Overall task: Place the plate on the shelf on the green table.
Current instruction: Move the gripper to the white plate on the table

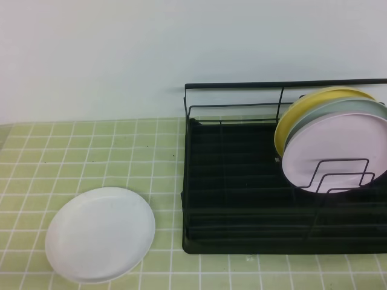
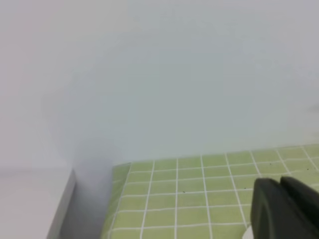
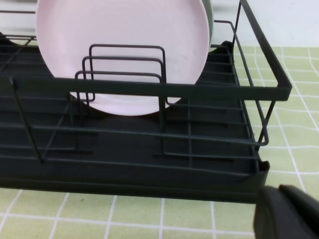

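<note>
Rack [image 1: 242, 181], black wire on a black tray, on the right half of the green table [image 1: 91, 145], back rail along the far side. Three plates on edge in its right end: yellow [image 1: 302, 103] farthest, grey-green [image 1: 344, 109] in the middle, pink [image 1: 332, 151] nearest, leaning against one another with faces toward the near left. Wire dividers [image 1: 338, 175] just in front of the pink plate; left part of the rack bare of dishes. White wall behind everything.

Left claw [image 2: 284, 209] seen only as a dark blurred shape at the bottom right of the left wrist view, above the tiles; fingers together, nothing between them, touching nothing visible. Right claw [image 3: 289, 211] likewise a dark shape at the bottom right of the right wrist view, just in front of the rack's near right corner; fingers together, empty, contact with the rack not discernible.

White plate [image 1: 100, 234] flat on the tiles at the near left, face up, well apart from the rack's left edge. Round, so no true long axis; appears as an oval stretched from near left to far right.
</note>
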{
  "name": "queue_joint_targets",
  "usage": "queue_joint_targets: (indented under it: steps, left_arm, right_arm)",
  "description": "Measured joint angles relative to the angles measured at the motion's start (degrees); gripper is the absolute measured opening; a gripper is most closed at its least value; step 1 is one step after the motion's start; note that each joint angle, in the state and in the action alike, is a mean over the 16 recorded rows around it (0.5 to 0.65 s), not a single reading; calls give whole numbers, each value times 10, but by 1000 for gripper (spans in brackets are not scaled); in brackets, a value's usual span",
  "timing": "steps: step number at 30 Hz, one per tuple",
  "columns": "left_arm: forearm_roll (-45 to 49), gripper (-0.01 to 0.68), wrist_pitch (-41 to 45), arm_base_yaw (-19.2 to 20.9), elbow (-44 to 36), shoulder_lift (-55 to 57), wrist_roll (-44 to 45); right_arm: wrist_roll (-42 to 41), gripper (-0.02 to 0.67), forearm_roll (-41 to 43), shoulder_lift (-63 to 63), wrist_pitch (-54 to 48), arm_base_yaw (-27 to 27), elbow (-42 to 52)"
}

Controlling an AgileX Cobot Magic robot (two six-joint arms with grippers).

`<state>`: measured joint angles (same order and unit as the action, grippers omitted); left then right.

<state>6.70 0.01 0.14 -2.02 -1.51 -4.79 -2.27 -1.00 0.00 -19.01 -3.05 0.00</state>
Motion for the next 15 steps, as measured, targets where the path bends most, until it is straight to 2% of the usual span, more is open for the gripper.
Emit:
queue_joint_targets:
  steps: [7,15]
  left_arm:
    - [5,0,-32,0,0,0,1]
    - [10,0,-172,0,0,0,1]
  right_arm:
    - [0,-1,-1,0,39,0,0]
    - [1,-1,-3,0,215,0,0]
